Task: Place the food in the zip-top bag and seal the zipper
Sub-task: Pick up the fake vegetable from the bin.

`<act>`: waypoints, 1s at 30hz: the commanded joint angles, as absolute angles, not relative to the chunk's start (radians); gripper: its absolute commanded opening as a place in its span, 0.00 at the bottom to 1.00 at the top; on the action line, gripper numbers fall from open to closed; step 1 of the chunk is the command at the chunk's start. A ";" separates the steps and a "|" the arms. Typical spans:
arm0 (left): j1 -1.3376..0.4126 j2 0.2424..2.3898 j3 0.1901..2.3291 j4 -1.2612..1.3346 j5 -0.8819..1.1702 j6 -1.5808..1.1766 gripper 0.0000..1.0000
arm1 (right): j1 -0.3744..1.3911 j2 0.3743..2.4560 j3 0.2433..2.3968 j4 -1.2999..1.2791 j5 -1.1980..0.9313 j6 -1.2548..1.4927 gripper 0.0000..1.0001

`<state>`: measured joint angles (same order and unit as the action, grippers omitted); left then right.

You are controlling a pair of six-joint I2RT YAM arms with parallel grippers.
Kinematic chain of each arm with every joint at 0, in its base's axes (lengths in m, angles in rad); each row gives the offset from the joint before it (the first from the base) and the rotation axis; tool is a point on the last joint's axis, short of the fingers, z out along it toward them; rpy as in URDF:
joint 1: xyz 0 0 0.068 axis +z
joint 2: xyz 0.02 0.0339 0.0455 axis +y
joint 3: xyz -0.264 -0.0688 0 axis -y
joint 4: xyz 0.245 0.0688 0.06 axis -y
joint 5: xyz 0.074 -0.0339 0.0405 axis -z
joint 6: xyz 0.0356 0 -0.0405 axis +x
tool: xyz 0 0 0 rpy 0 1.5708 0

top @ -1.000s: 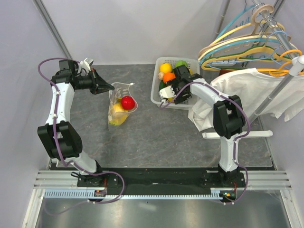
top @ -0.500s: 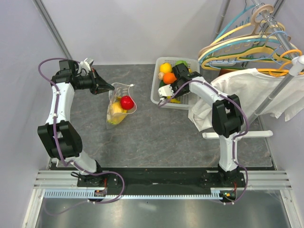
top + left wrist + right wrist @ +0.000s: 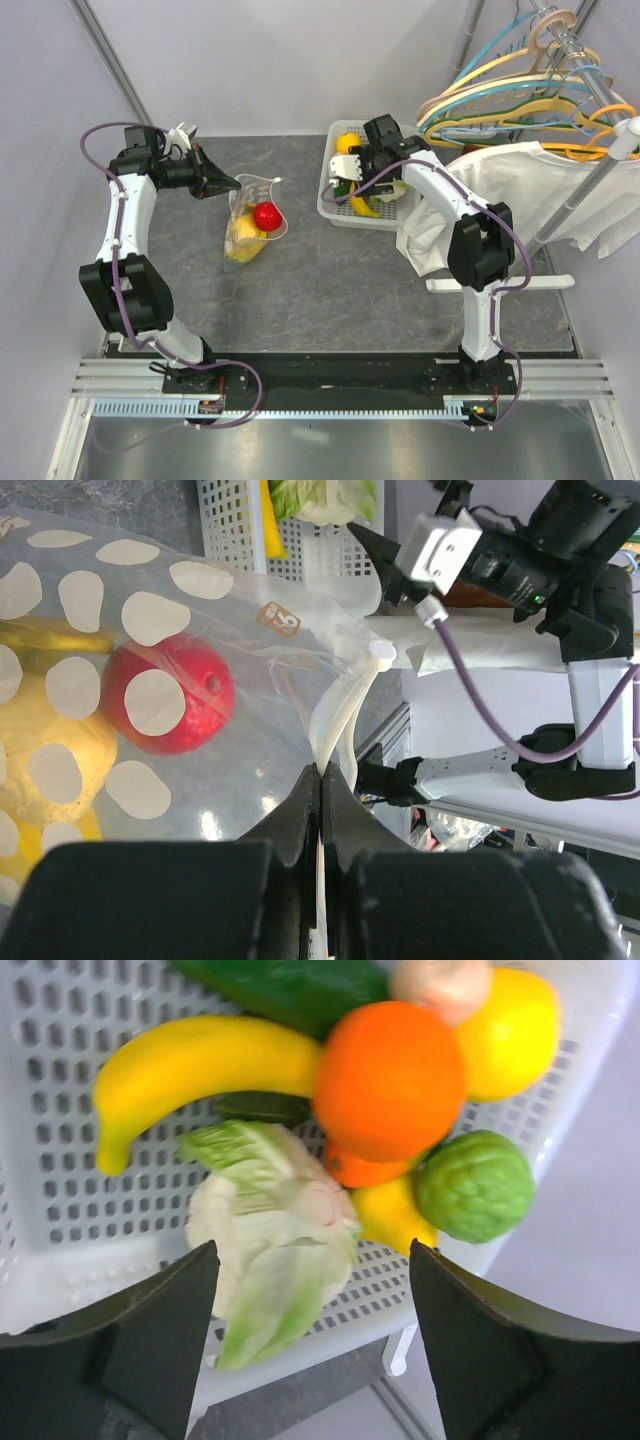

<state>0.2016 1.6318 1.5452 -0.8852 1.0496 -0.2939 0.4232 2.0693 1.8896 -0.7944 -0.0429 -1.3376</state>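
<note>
- White garment (image 3: 540, 190) and hangers (image 3: 520, 95) hang just right of the basket (image 3: 332, 205).
- Zip-top bag (image 3: 200, 610), clear with pale dots, sits on the worktop (image 3: 330, 280) left of the basket. The left claw (image 3: 320, 780) is pinched tight on its zipper (image 3: 345, 705).
- Bag's got a red fruit (image 3: 165, 695) and a yellow piece (image 3: 40, 770).
- Basket's got a banana (image 3: 190, 1060), orange (image 3: 390, 1080), cauliflower (image 3: 270, 1230) and green fruit (image 3: 473, 1185). The right claw (image 3: 312, 1260) is spread wide above them.

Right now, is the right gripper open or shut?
Open. The fingers of the right gripper stand wide apart above the cauliflower in the basket, gripping nothing.
</note>
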 commanded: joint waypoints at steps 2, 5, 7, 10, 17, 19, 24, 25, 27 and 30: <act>0.206 1.635 1.578 -0.881 1.098 -0.273 0.02 | 0.416 2.147 2.002 -0.804 -0.046 -1.167 0.87; 0.206 1.632 1.577 -0.881 1.095 -0.270 0.02 | 0.416 2.167 2.005 -0.815 -0.054 -1.180 0.96; 0.206 1.632 1.578 -0.881 1.094 -0.268 0.02 | 0.416 2.180 2.000 -0.840 -0.054 -1.206 0.98; 0.206 1.638 1.578 -0.881 1.097 -0.268 0.02 | 0.414 2.184 1.965 -0.854 -0.023 -1.279 0.98; 0.206 1.643 1.586 -0.881 1.108 -0.261 0.02 | 0.403 2.218 1.936 -0.859 0.035 -1.390 0.98; 0.204 1.643 1.586 -0.880 1.111 -0.261 0.02 | 0.403 2.238 1.948 -0.859 0.049 -1.394 0.98; 0.206 1.647 1.592 -0.881 1.109 -0.259 0.02 | 0.402 2.264 1.968 -0.865 0.057 -1.402 0.98; 0.204 1.651 1.591 -0.881 1.109 -0.261 0.02 | 0.402 2.272 1.968 -0.864 0.058 -1.404 0.98; 0.206 1.651 1.589 -0.881 1.111 -0.261 0.02 | 0.402 2.283 1.971 -0.862 0.071 -1.405 0.98; 0.206 1.649 1.589 -0.881 1.111 -0.261 0.02 | 0.402 2.283 1.950 -0.844 0.086 -1.420 0.98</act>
<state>0.2016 1.6432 1.5455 -0.8848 1.0584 -0.2932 0.4095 2.2494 1.9476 -0.8284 0.0597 -1.3964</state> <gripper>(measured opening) 0.028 0.979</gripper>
